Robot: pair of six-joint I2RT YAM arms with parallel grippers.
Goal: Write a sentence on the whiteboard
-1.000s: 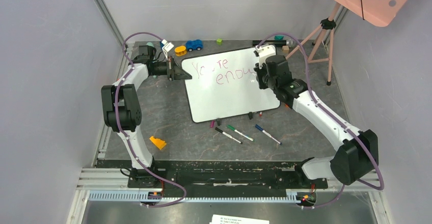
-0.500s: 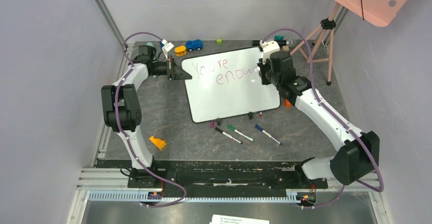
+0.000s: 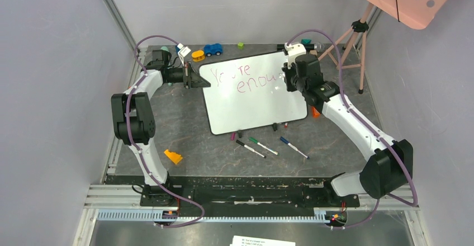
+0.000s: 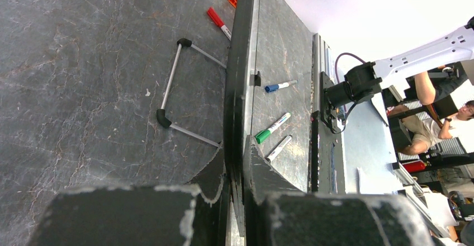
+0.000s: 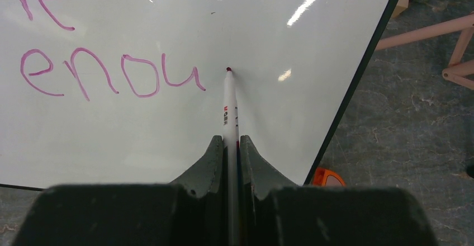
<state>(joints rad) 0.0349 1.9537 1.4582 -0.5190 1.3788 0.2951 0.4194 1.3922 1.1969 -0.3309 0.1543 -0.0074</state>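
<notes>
The whiteboard (image 3: 251, 103) stands tilted on the table, with the sentence (image 3: 244, 76) in pink reading "You're enou". My left gripper (image 3: 193, 79) is shut on the board's left edge (image 4: 238, 72), one finger on each face (image 4: 236, 165). My right gripper (image 3: 290, 81) is shut on a white marker (image 5: 229, 109). The marker's pink tip (image 5: 228, 69) sits at the board face (image 5: 279, 28), just right of the last letter "u" (image 5: 181, 74). I cannot tell whether the tip touches.
Black (image 3: 250, 148), green (image 3: 262, 146) and blue (image 3: 293, 147) markers lie in front of the board. An orange wedge (image 3: 173, 156) lies near left, and another orange piece (image 5: 328, 176) sits by the board's right corner. Small toys (image 3: 212, 49) line the back edge; a pink tripod (image 3: 353, 36) stands at the right.
My right gripper has moved with the marker a little toward the back, past the "u". The left gripper and the board have not moved.
</notes>
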